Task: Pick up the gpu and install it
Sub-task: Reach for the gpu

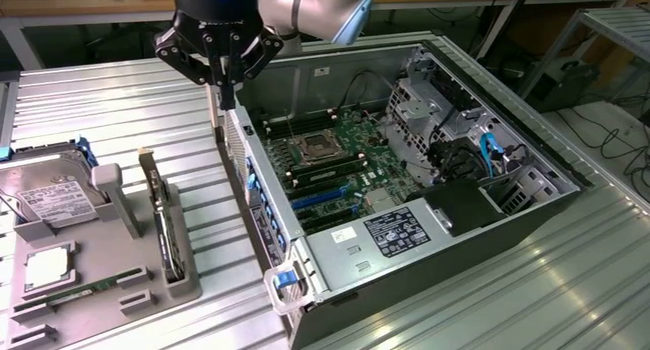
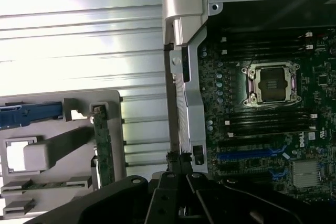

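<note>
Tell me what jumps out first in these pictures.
The open computer case, motherboard exposed, takes the exterior view's middle and right. The black gripper hangs shut above the case wall nearest the grey holder at that view's left, where the gpu stands on edge.

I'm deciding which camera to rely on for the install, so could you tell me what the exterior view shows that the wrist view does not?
Exterior view adds the drive cage with blue cables and the black labelled cover. Wrist view adds the white logo on the motherboard. Both share the shut gripper near the case's wall, the gpu standing on edge in its grey holder, and the processor socket.
</note>
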Robot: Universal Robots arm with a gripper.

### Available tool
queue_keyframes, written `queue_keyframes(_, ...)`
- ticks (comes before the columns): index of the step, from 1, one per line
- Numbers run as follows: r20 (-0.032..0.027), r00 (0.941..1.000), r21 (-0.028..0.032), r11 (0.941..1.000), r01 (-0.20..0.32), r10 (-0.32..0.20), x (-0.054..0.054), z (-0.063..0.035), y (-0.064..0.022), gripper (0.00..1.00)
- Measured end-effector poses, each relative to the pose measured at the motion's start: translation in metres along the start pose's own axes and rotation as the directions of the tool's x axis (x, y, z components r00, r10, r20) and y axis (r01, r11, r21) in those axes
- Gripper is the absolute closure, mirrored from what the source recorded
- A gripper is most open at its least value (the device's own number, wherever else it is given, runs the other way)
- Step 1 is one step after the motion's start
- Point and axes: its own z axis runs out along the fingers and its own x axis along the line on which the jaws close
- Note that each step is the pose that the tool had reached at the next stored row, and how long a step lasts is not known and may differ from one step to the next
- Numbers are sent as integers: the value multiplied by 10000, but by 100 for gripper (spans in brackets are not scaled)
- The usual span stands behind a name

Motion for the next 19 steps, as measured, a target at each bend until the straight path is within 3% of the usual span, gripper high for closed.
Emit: queue_keyframes(19, 0, 10000, 0, 10000, 4, -4, 257, -8, -33, 89)
